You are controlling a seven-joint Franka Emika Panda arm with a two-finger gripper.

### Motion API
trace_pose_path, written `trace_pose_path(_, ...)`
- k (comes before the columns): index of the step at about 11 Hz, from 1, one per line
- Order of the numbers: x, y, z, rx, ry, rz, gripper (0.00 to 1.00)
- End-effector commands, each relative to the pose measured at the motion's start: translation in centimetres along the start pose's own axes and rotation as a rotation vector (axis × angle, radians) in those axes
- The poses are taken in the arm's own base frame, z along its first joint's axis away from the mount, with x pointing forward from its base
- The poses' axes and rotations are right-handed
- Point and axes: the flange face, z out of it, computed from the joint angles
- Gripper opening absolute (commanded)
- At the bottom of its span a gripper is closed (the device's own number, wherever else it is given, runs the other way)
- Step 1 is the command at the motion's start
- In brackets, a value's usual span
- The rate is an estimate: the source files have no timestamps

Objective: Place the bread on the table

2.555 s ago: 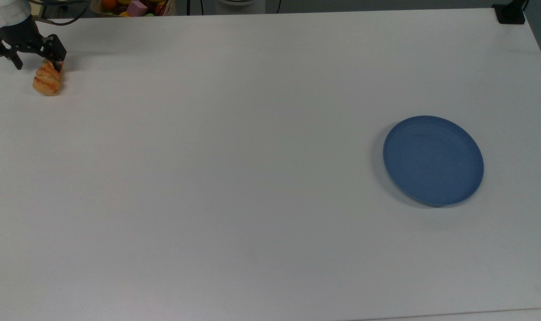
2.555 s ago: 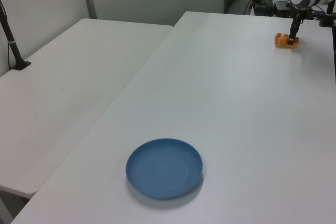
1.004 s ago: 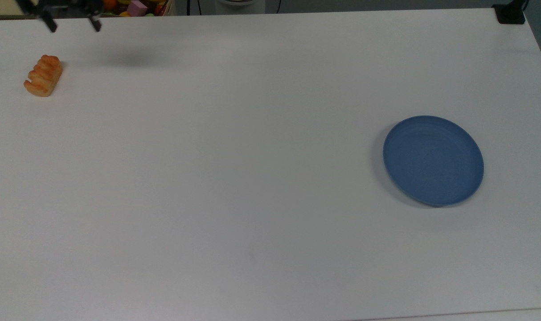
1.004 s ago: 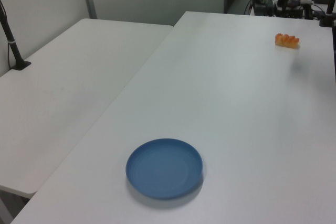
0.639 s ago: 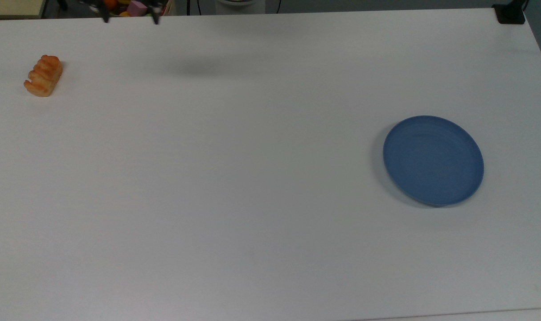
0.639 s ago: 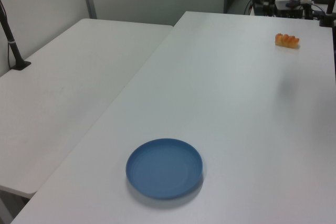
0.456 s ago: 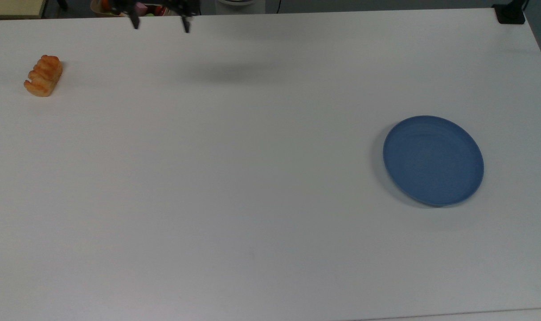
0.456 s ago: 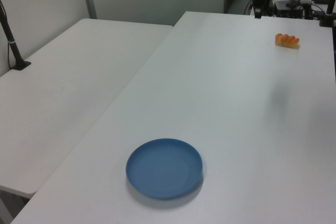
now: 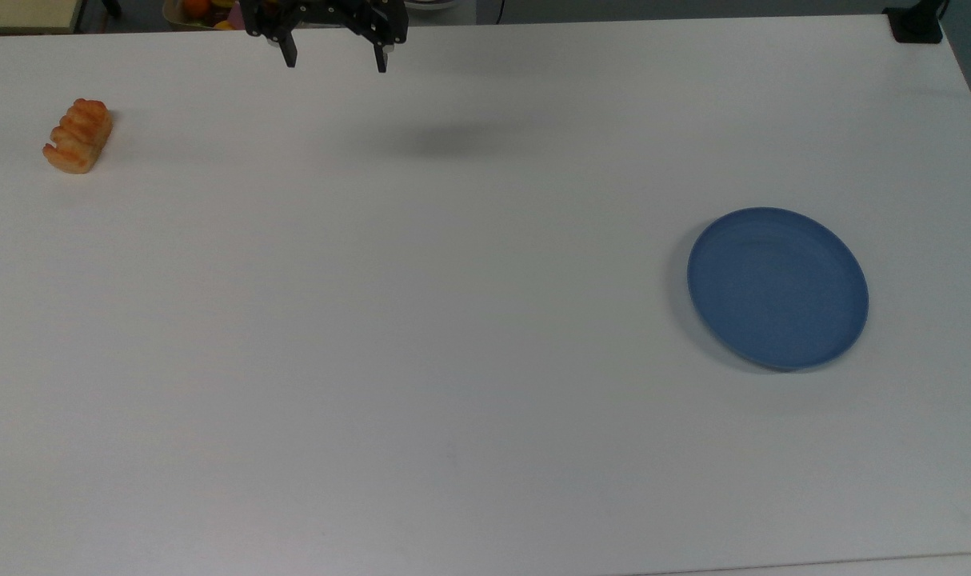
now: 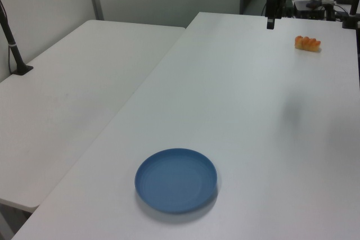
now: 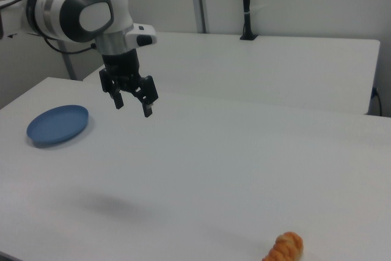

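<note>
End effector (image 9: 335, 62) farther from bread (image 9: 77, 135)

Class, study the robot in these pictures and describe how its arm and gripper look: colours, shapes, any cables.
The arm is glossy white and rounded, with grey joint caps and a dark cable behind. The gripper is black and angular, with two slim jaws.

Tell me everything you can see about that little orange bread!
The bread is a small, oblong, golden-orange roll with a bumpy, ridged top, a bit like a braid. It looks baked and glossy. It lies by itself on the white table, near the top view's left edge, with nothing else touching it. The robot's hand is open and up in the air, well away from it. The blue plate sits far off on the other side.
</note>
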Motion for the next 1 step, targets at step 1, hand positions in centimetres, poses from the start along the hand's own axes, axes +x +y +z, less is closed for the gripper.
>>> trace_pose_path(1,0.71,-0.07,0.16,-0.016,-0.007,0.01,1.0)
